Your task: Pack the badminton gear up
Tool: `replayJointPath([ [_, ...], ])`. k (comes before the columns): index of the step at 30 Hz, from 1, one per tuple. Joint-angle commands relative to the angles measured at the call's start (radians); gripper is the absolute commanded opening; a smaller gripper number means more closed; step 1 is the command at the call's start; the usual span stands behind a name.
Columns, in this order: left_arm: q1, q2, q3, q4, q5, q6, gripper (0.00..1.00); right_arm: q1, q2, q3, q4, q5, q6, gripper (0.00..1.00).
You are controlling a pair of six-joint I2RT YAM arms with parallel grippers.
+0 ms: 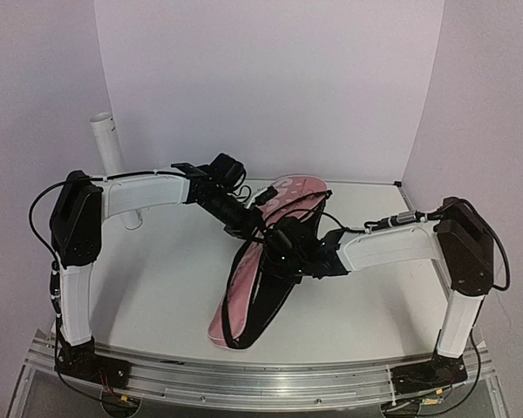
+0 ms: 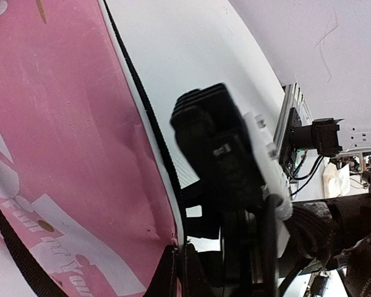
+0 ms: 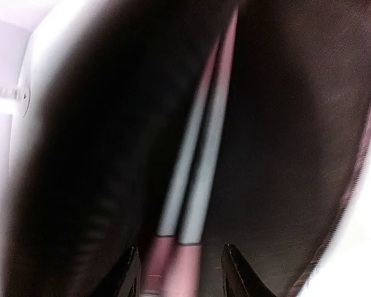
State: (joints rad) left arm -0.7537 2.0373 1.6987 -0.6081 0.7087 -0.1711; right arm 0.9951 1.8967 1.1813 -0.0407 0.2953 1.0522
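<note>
The long pink bag lies diagonally across the table, its dark mouth open along the middle. My left gripper is shut on the bag's trimmed edge; in the left wrist view its jaws pinch that edge beside the pink cloth. My right gripper is inside the bag's opening. In the right wrist view it is open, its fingers on either side of two racket shafts with pink collars, lying side by side in the dark interior. The racket heads and the shuttlecocks are out of view.
A tall white tube stands upright at the back left behind the left arm. The right arm's black wrist hangs close beside my left gripper. Walls close the table at the back and right.
</note>
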Motion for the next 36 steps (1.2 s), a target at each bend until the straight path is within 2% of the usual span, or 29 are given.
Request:
replayJointPath([
  [1,0.023,-0.051,-0.007,0.002,0.112,-0.038,0.00,0.024,-0.069,0.098,-0.174,0.179,-0.072,0.53],
  [7,0.036,-0.063,-0.035,0.011,0.104,-0.034,0.00,0.008,-0.198,0.144,-0.379,0.236,-0.212,0.64],
  [9,0.035,-0.066,-0.044,0.010,0.091,-0.026,0.00,-0.065,-0.242,0.106,-0.419,0.136,-0.198,0.69],
  [13,0.035,-0.072,-0.059,0.013,0.082,-0.018,0.00,-0.210,-0.272,0.045,-0.422,-0.014,-0.253,0.90],
  [15,0.035,-0.074,-0.066,0.011,0.078,-0.014,0.00,-0.282,-0.242,0.055,-0.405,-0.119,-0.327,0.93],
  [18,0.035,-0.081,-0.076,0.001,0.068,0.002,0.00,-0.433,-0.150,0.069,-0.298,-0.353,-0.402,0.88],
  [21,0.036,-0.085,-0.087,-0.021,0.067,0.031,0.00,-0.533,-0.082,0.068,-0.147,-0.479,-0.425,0.75],
  [25,0.036,-0.086,-0.120,-0.032,0.080,0.052,0.00,-0.588,0.020,0.098,-0.090,-0.506,-0.431,0.60],
  [28,0.035,-0.091,-0.148,-0.028,0.099,0.057,0.00,-0.590,0.094,0.121,-0.058,-0.501,-0.430,0.53],
  [32,0.036,-0.103,-0.172,-0.027,0.113,0.074,0.00,-0.608,0.134,0.065,0.127,-0.507,-0.328,0.48],
  [36,0.035,-0.104,-0.183,-0.027,0.125,0.091,0.00,-0.610,0.197,0.086,0.172,-0.512,-0.285,0.42],
])
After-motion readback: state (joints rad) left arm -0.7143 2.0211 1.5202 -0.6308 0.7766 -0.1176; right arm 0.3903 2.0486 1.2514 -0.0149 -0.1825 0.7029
